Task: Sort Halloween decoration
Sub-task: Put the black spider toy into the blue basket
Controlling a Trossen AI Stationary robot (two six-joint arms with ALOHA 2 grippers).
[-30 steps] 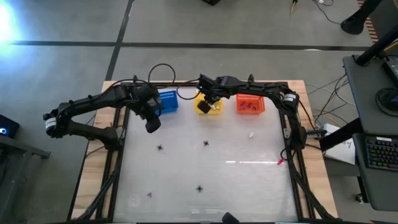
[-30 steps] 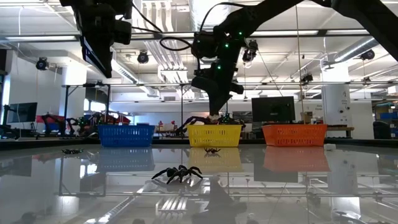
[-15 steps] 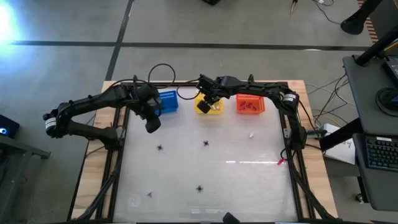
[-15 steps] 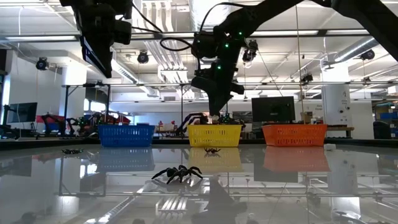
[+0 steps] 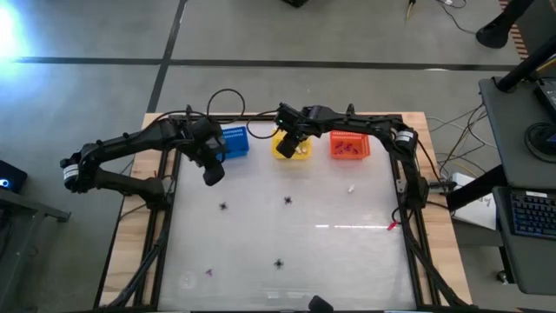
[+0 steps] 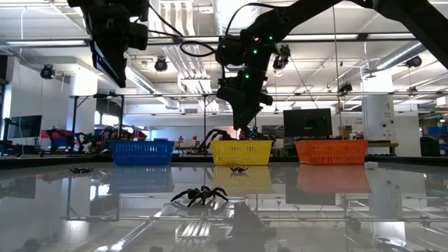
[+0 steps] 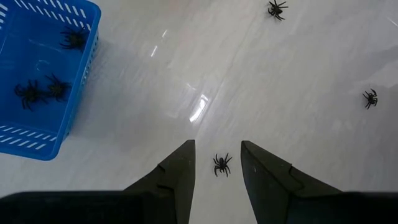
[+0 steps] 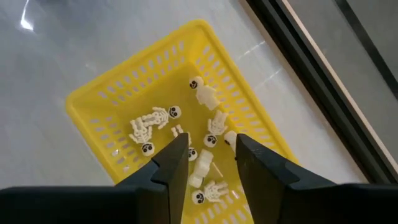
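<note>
Three plastic baskets line the far edge of the table (image 5: 261, 252): yellow basket (image 5: 291, 149) in the middle, blue basket (image 5: 234, 142) and orange basket (image 5: 349, 146) either side of it.

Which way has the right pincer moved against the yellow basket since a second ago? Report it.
No move that I can make out. The right pincer hangs open over the yellow basket, though it was nearly closed in the earlier high and low views.

The right claw (image 6: 241, 130) has opened slightly (over the yellow basket (image 6: 241, 151)).
</note>
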